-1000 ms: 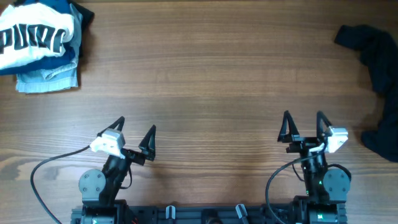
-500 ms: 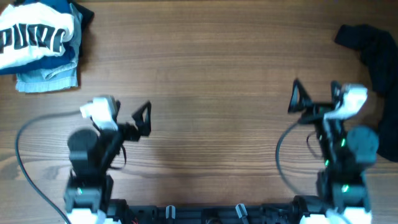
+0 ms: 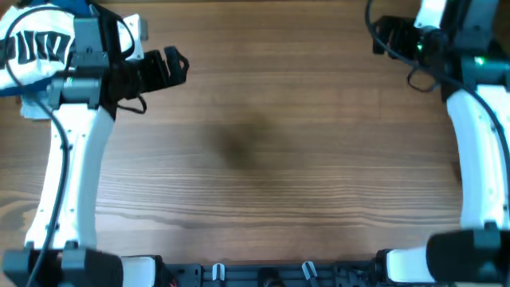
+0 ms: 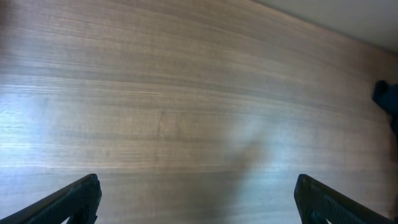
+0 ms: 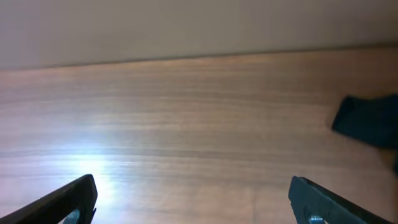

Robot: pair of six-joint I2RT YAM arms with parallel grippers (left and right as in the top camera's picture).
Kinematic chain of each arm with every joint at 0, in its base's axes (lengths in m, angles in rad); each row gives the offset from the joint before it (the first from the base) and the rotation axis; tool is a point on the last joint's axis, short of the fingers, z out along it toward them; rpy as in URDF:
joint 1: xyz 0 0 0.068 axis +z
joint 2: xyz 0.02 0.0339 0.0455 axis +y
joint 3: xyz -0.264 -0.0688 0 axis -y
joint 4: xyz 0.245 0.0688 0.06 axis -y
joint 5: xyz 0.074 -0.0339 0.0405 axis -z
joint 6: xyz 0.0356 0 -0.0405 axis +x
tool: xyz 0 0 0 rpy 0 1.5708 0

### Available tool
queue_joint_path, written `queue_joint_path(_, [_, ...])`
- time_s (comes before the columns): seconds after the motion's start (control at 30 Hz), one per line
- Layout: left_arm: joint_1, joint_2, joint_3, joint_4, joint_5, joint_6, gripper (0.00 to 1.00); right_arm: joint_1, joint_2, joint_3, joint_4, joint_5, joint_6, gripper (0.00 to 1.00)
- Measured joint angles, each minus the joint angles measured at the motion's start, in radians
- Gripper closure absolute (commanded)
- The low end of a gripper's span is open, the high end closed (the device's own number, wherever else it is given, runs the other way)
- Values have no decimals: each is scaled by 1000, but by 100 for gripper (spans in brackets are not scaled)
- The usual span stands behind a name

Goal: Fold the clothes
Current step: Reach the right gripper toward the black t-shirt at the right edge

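The black clothes (image 4: 387,99) show only as a dark patch at the right edge of the left wrist view. In the overhead view my raised right arm (image 3: 478,119) hides them. My left gripper (image 3: 171,65) hangs high over the far left of the table, open, pointing right. The left wrist view has its fingertips wide apart around the left gripper (image 4: 196,190), with bare wood between. My right gripper (image 3: 381,36) is high at the far right, open and empty, and the right gripper (image 5: 191,190) looks down on wood. A dark cloth (image 5: 367,121) lies at that view's right edge; which garment I cannot tell.
A white garment with dark letters (image 3: 32,48) lies at the far left corner, partly behind my left arm (image 3: 76,151). The wooden table (image 3: 255,143) spreads between the arms. Its far edge (image 5: 199,57) meets a pale wall.
Both arms have risen from low by the front edge toward the camera and swung to the far corners. Both grippers stayed open. The right arm now covers the black clothes.
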Motion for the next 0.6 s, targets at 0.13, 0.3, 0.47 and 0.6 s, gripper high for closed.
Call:
queue_joint_path(0.13, [0,49,0,3,3,0,0,-24,99,0,55,50,-32,4])
queue_joint_path(0.3, [0,54,0,3,0,0,0,-196,184,2,14,199,99,9])
queue_joint_path(0.47, [0,54,0,3,0,0,0,-379,262,4,-31,247,170,11])
queue_joint_path(0.6, [0,54,0,3,0,0,0,-446,339,4,-37,259,171,12])
